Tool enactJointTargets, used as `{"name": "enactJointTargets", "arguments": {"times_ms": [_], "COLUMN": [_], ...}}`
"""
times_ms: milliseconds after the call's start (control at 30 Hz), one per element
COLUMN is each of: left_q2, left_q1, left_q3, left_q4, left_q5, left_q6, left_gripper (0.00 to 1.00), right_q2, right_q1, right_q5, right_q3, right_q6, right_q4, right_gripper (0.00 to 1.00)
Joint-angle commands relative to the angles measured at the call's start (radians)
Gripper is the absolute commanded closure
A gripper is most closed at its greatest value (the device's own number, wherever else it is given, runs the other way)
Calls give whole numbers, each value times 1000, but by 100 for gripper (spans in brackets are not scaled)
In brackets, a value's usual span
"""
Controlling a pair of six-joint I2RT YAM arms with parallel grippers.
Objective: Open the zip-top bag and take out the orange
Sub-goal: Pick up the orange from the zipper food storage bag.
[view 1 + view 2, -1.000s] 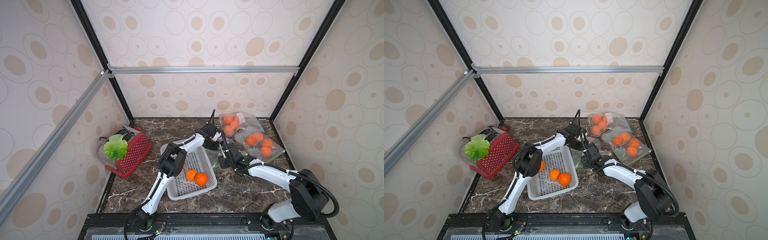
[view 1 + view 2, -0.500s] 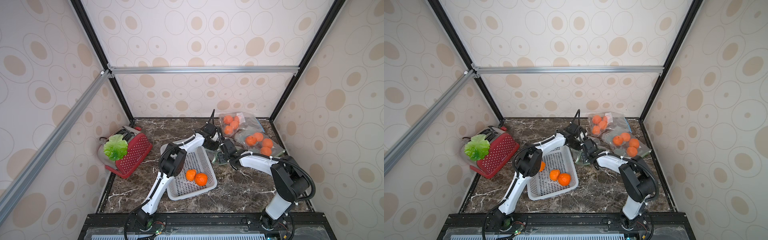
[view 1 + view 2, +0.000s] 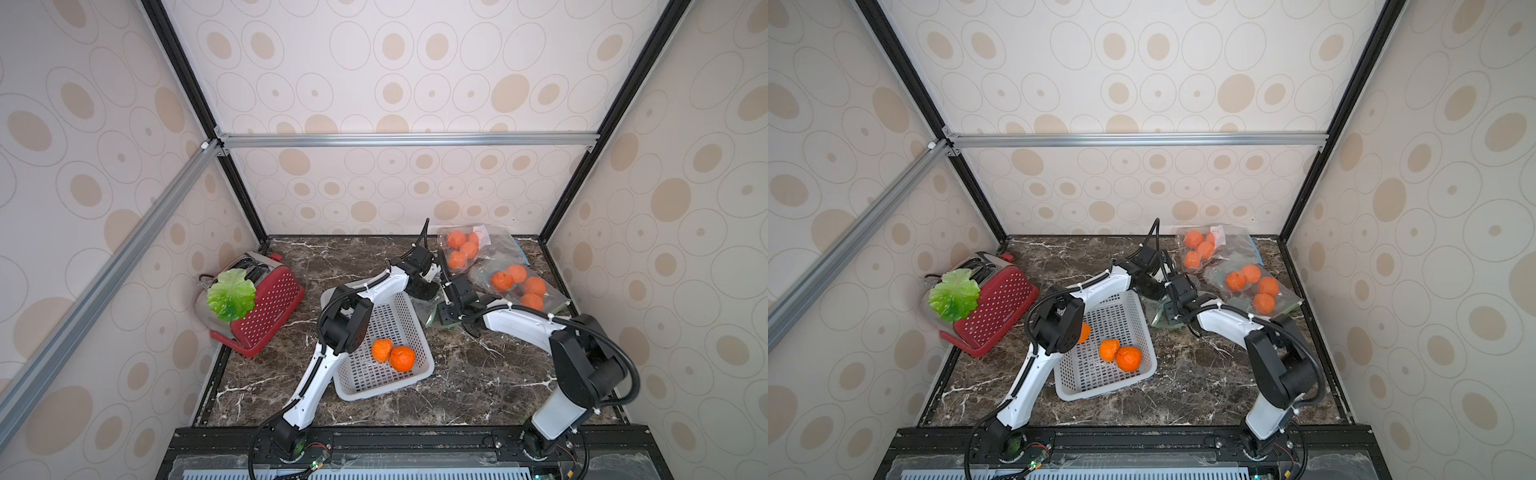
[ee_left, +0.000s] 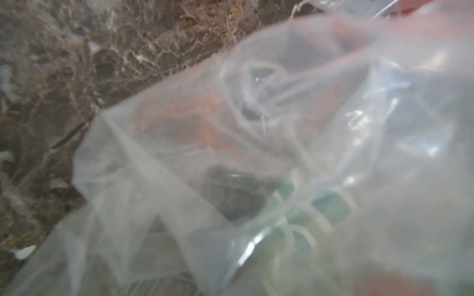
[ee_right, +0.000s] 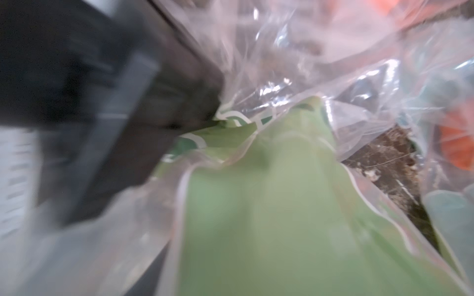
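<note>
The right arm (image 3: 519,322) has moved its elbow only a little since half a second ago; the right gripper (image 3: 444,319) stays at the zip-top bag (image 3: 426,308) in the centre, and its state cannot be told. The left gripper (image 3: 428,292) pinches the bag's edge; three oranges (image 3: 392,355) lie in the white basket (image 3: 386,320).
</note>
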Motion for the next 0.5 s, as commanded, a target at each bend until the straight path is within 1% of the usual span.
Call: {"name": "enactJointTargets", "arguments": {"times_ms": [0,100,267,300,367,400,467], "left_q2": [20,32,27,26,20,19,21], "left_q1": [7,11,14,14,13,15,13], "left_q3": [32,57,65,67,75,80,96], "left_q4": [-25,-38,-30,-29,-22,-22,-20], "left_q5": [-46,-84,-119,-122,-128,-131,-142], "left_q6": [-3,-17,-32,-34,-41,-44,-46], "left_gripper": [100,100,100,100,100,100,100], "right_q2": [-150,-244,-380,-415,-485,-527,-595], "right_q1": [-1,-2,-1,-2,-1,0,0], "right_q5": [-138,-175,-193,-218,-304,-373,-513], "right_q3": [-22,-59,-98,-103,-117,-133,-190], "right_q6": [-32,-43,-66,-71,-85,-89,-69], "right_q4": [-120,-179,-239,-240,-220,-192,-66], "right_gripper": [47,48,48,48,48,48,49]}}
